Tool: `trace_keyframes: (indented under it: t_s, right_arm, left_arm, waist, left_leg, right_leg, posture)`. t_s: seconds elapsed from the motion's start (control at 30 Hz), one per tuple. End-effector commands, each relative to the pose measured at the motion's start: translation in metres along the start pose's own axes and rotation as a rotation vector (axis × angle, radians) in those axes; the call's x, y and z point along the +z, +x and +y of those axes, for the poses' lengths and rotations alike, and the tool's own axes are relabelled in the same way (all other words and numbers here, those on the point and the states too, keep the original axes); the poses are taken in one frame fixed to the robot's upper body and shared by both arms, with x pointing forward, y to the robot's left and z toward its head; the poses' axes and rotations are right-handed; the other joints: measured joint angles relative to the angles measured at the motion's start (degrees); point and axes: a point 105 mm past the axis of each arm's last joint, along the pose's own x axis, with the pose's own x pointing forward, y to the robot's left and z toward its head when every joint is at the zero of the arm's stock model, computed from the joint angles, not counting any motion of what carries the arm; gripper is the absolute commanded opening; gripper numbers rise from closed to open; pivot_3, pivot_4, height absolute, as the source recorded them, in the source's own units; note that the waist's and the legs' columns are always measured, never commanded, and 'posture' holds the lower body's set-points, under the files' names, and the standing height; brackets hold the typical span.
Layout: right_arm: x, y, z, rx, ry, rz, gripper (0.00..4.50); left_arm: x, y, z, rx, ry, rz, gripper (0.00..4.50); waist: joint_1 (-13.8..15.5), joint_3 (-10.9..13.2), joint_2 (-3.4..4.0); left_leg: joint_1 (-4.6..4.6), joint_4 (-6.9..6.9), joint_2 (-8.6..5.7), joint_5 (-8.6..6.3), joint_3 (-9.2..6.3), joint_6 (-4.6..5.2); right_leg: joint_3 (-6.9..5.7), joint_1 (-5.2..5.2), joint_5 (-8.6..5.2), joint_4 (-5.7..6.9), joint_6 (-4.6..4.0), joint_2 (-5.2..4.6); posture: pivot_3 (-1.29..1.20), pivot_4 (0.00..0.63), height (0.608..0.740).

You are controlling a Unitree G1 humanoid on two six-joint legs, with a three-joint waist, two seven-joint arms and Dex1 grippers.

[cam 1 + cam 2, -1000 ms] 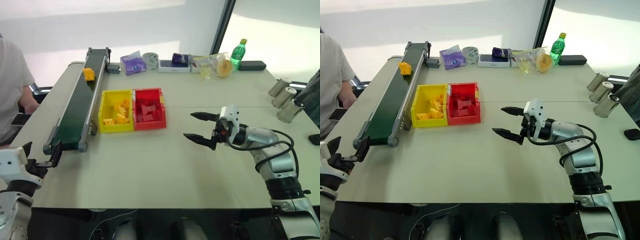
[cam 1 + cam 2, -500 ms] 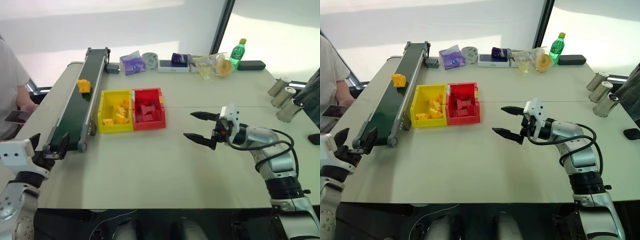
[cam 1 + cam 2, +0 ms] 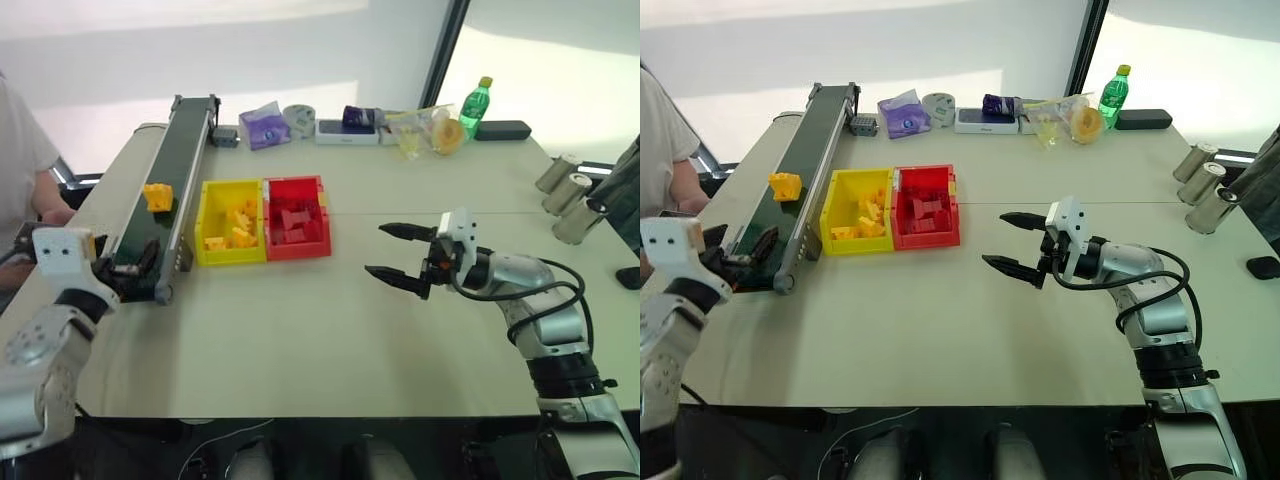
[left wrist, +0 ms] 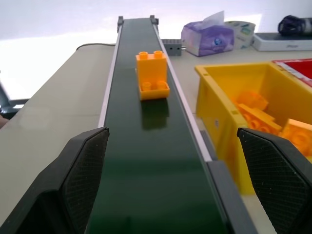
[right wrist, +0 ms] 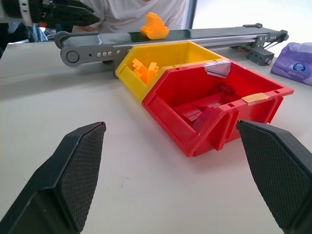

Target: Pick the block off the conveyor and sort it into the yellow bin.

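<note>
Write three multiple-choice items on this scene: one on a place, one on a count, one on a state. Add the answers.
1. Where is the block?
A. on the conveyor
B. in the red bin
C. in the right tool

2. How many bins sit beside the conveyor?
A. one
B. two
C. four

3. How is the left tool?
A. shut on the block
B. open, holding nothing
C. shut, holding nothing

Answers: 1 A, the block stands on the belt; 2 B, the yellow bin and the red one sit side by side; 3 B, its fingers stand wide at the belt's near end, short of the block.
</note>
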Motion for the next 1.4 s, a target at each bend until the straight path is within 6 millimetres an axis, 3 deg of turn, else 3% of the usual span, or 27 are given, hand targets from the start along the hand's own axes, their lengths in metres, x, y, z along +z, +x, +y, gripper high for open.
trace_keyframes:
  t_s: [0.03, 0.5, 0.6, 0.73, 0.77, 0.9, 1.07, 1.4]
  right_arm:
    - [0.017, 0.0, -0.001, -0.001, -0.054, -0.039, 4.5]
    - [0.017, -0.003, 0.0, -0.019, -0.055, -0.034, 4.5]
    - [0.018, -0.003, 0.0, -0.02, -0.057, -0.035, 4.5]
    - [0.018, -0.003, -0.002, -0.022, -0.059, -0.034, 4.5]
    - [0.019, -0.003, -0.002, -0.021, -0.06, -0.033, 4.5]
    - [0.019, -0.003, -0.003, -0.02, -0.06, -0.033, 4.5]
    - [0.018, -0.003, -0.004, -0.02, -0.061, -0.035, 4.5]
    - [0.016, -0.002, -0.002, -0.027, -0.06, -0.037, 4.5]
  left_arm:
    - [0.008, 0.013, -0.002, -0.002, 0.021, -0.004, 4.44]
    - [-0.003, 0.025, -0.005, 0.01, 0.04, 0.046, 4.44]
    - [-0.001, 0.025, -0.008, 0.002, 0.027, 0.03, 3.58]
    - [-0.001, 0.019, -0.004, 0.02, 0.009, 0.041, 1.61]
    - [0.0, 0.018, -0.003, 0.02, 0.004, 0.037, 1.32]
    - [0.018, 0.019, -0.004, 0.036, 0.008, -0.024, 1.37]
    - [0.05, 0.035, -0.034, -0.059, -0.019, -0.122, 1.37]
    - [0.047, 0.108, -0.095, -0.148, -0.037, -0.118, 1.37]
  waist:
    - [-0.08, 0.0, 0.0]
    - [-0.05, 0.0, 0.0]
    - [-0.06, 0.0, 0.0]
    - [-0.11, 0.0, 0.0]
    - [-0.12, 0.0, 0.0]
    - [-0.11, 0.0, 0.0]
    - [0.25, 0.0, -0.01]
    - [0.09, 0.0, -0.01]
  left_leg:
    - [0.0, 0.01, -0.01, -0.01, 0.01, 0.01]
    - [-0.01, -0.03, 0.0, 0.0, 0.04, 0.0]
    - [-0.01, -0.02, -0.01, 0.0, 0.04, 0.0]
    - [-0.01, -0.02, 0.0, 0.0, 0.04, 0.0]
    - [-0.01, -0.02, 0.0, 0.0, 0.04, 0.0]
    - [-0.01, -0.02, 0.0, 0.0, 0.03, 0.0]
    - [-0.02, 0.04, -0.02, 0.0, 0.01, 0.0]
    - [0.0, 0.08, -0.18, 0.01, 0.02, -0.01]
  right_leg:
    - [0.0, 0.01, 0.0, -0.01, 0.01, -0.01]
    - [0.02, -0.04, 0.0, -0.01, 0.01, -0.02]
    - [0.02, -0.03, 0.0, -0.01, 0.01, -0.04]
    - [0.02, -0.04, 0.0, 0.0, 0.01, -0.02]
    - [0.02, -0.04, 0.0, 0.0, 0.01, -0.02]
    - [0.02, -0.04, 0.0, 0.0, 0.01, -0.02]
    - [0.0, 0.02, 0.01, 0.0, 0.02, -0.03]
    - [-0.02, 0.06, 0.01, 0.0, 0.04, 0.08]
  posture:
    - [0.0, 0.15, 0.74]
    - [0.0, 0.15, 0.74]
    - [0.0, 0.15, 0.74]
    - [0.0, 0.15, 0.74]
    - [0.0, 0.15, 0.74]
    - [0.0, 0.15, 0.74]
    - [0.0, 0.15, 0.74]
    - [0.0, 0.15, 0.74]
